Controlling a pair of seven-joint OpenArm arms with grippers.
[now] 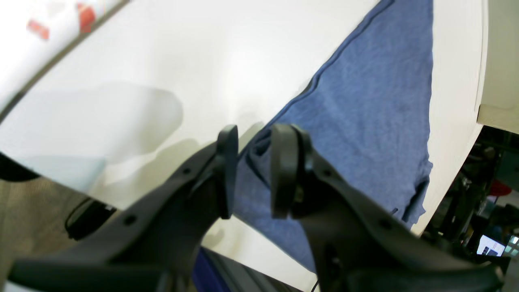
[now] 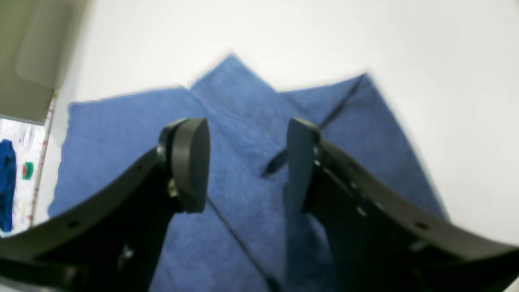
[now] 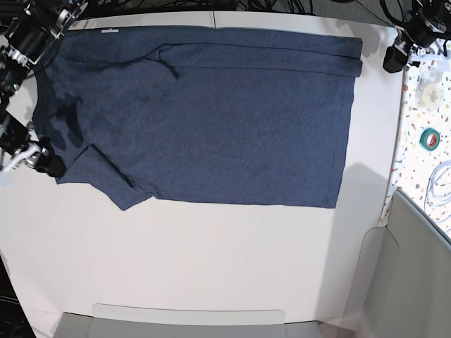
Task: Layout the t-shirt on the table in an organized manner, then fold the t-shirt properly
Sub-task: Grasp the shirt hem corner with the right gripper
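Note:
The dark blue t-shirt lies spread flat on the white table, collar end toward the base view's left and hem toward its right. My left gripper sits just beyond the hem's far corner. In the left wrist view it stands open, and the shirt's folded corner shows in the gap, ungripped. My right gripper is at the collar end beside the near sleeve. In the right wrist view it hovers open over the shirt, nothing between its fingers. No lettering shows.
A speckled strip along the base view's right edge holds a green tape roll and a white roll. Grey trays stand at the front edge and the front right corner. Cables crowd the far edge.

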